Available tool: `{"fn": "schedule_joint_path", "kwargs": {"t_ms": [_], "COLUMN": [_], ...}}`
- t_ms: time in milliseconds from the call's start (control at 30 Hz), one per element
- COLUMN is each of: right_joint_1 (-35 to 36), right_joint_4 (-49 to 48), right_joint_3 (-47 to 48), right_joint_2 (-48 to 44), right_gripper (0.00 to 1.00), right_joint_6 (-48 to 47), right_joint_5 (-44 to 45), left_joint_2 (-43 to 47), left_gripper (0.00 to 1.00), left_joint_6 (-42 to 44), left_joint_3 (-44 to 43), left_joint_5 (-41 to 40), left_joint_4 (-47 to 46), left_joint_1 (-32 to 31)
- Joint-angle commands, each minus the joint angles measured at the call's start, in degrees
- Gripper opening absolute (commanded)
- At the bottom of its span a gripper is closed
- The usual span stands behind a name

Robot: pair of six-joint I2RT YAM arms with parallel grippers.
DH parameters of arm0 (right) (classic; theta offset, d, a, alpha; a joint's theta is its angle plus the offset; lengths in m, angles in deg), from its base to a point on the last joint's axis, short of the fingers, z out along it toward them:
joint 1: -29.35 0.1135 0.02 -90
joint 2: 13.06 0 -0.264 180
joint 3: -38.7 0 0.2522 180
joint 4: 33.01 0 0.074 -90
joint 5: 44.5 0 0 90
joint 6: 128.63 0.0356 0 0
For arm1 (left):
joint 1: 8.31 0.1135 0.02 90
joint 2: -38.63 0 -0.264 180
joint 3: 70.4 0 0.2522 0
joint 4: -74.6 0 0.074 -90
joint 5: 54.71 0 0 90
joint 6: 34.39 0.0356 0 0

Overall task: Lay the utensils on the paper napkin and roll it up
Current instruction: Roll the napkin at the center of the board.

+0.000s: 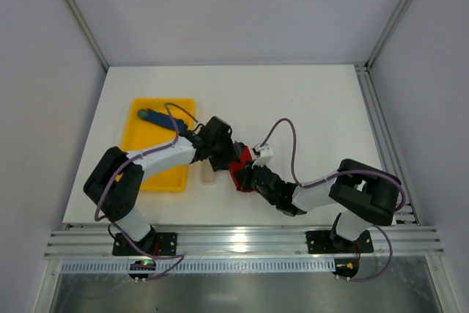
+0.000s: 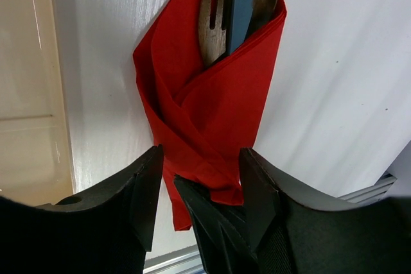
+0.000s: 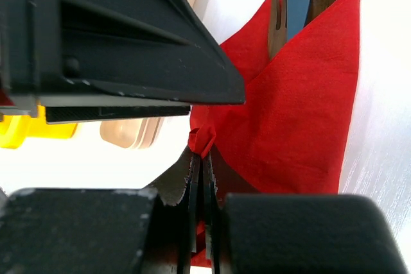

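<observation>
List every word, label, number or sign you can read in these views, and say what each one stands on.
No readable text in any view.
The paper napkin, utensils and yellow tray show no print.
The white block by the right arm's cable is too small to tell whether it carries a marking.

Bright, even light fills the overhead view, shadows faint on the flat white table (image 1: pixel 308 108). In the wrist views the table glares, the thin red paper napkin (image 2: pixel 212 107) is sharp, and the black left hand (image 2: pixel 200 153) and black right hand (image 3: pixel 200 162) blur at six o'clock.
</observation>
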Motion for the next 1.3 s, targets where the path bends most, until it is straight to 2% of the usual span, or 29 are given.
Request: {"fn": "schedule_joint_path", "kwargs": {"t_ms": [0, 100, 133, 267, 633, 1000, 1267], "right_joint_1": [0.4, 0.6, 0.6, 0.6, 0.6, 0.6, -0.7], "right_joint_4": [-1.9, -1.8, -1.8, -1.3, 4.7, 8.6, 12.4], "right_joint_3": [1.9, 2.2, 2.4, 2.7, 1.5, -1.5, -1.8], "right_joint_2": [0.1, 0.0, 0.1, -0.3, -7.4, -13.2, -16.8], "right_gripper": [0.09, 0.12, 0.13, 0.18, 0.34, 0.34, 0.23], "right_joint_6": [-1.6, -2.4, -2.6, -3.1, -6.1, -6.7, -7.8], "right_joint_5": [2.4, 1.9, 1.6, -0.1, -1.6, -2.4, -0.8], "left_joint_2": [-0.9, -1.1, -1.2, -2.0, -2.7, -2.6, -2.7], "left_gripper": [0.54, 0.50, 0.46, 0.39, 0.35, 0.31, 0.26], "left_joint_6": [-0.5, -0.2, -0.1, 0.7, 1.4, 1.9, 2.0], "left_joint_3": [-2.0, -2.0, -2.4, -3.3, -3.3, -3.8, -4.2], "left_joint_5": [2.0, 1.3, 1.1, 0.6, -1.6, -2.3, -2.3], "left_joint_4": [0.4, 0.9, 1.1, 2.1, 3.3, 4.0, 4.1], "left_joint_1": [-0.1, -0.1, -0.1, 0.0, -0.1, -0.1, -0.1]}}
